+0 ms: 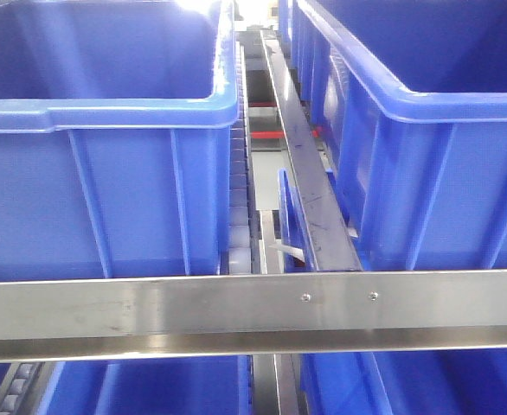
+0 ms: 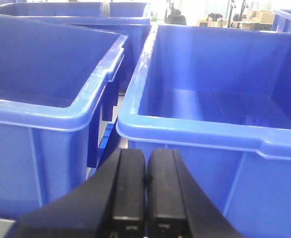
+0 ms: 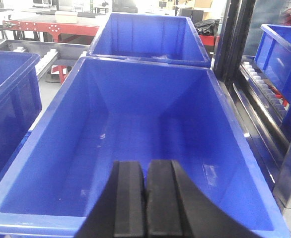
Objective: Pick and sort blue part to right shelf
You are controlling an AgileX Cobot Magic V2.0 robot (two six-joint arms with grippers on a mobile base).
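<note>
The shelf is a steel rack with a flat front rail [image 1: 253,311] and a roller track [image 1: 236,199]. It carries large open-top blue bins, one at the left [image 1: 106,112] and one at the right [image 1: 426,104]. A narrow blue piece [image 1: 285,216] stands upright in the gap between them, beside a steel divider rail [image 1: 305,173]; I cannot tell what it is. My left gripper [image 2: 145,166] is shut and empty, in front of a blue bin's near rim [image 2: 195,131]. My right gripper [image 3: 146,176] is shut and empty, above an empty blue bin [image 3: 71,144].
A second blue bin [image 3: 150,34] stands behind the one under my right gripper. More blue bins sit on the lower level [image 1: 167,389]. Another rack with rollers [image 3: 264,84] is at the right. A red-framed table [image 3: 51,25] stands at the far left.
</note>
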